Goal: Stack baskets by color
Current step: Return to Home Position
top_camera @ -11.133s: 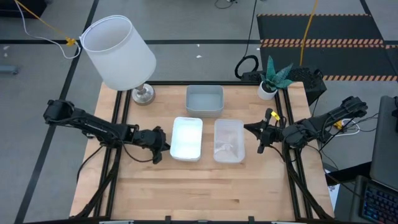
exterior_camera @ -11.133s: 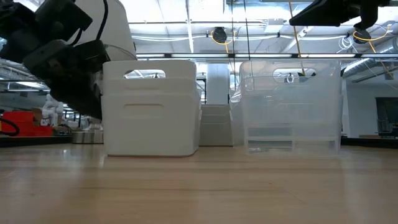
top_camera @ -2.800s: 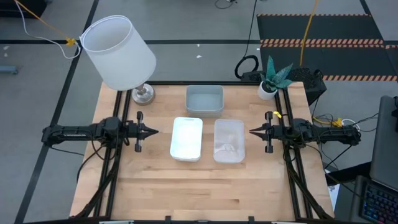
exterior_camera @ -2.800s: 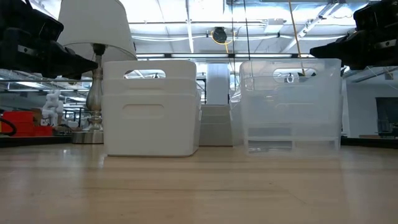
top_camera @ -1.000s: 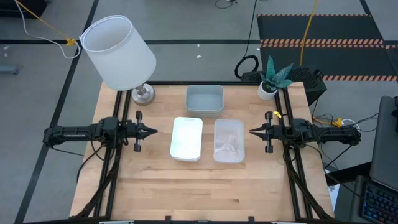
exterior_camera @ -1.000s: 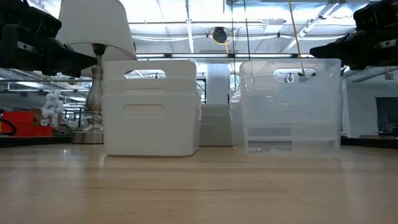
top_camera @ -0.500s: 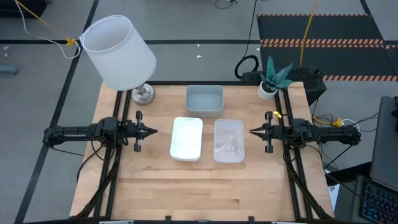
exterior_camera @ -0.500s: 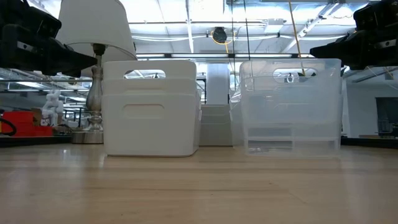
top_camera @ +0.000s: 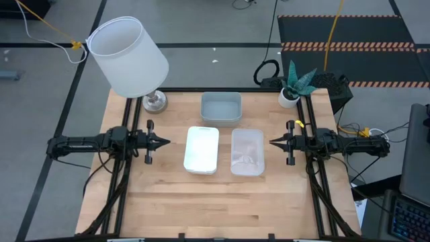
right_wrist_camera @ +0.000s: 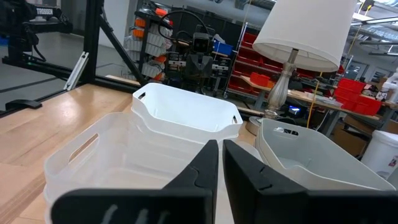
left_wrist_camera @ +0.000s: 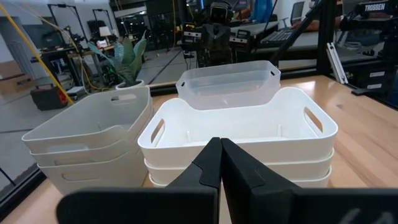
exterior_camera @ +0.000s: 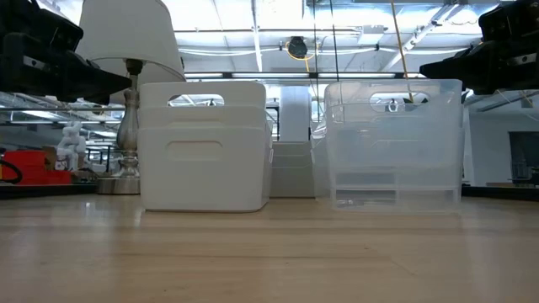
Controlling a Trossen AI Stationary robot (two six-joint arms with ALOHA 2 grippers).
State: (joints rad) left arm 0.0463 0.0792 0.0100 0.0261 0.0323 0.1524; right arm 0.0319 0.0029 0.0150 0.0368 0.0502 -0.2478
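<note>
1. White baskets (top_camera: 201, 149) and clear baskets (top_camera: 247, 152) stand nested side by side, with grey-blue baskets (top_camera: 221, 107) behind them: one stack per colour.
2. Left gripper (top_camera: 166, 142) and right gripper (top_camera: 272, 142) flank them, fingers pressed together, empty, apparently parked.

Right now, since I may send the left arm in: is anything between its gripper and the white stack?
Nothing visible. The left gripper, shut, faces the white stack across bare table; the lamp stands off that line. The right gripper waits beside the clear stack.

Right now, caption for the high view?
Sorted: white stack, clear stack, grey stack mid-table; left gripper and right gripper shut, either side.
</note>
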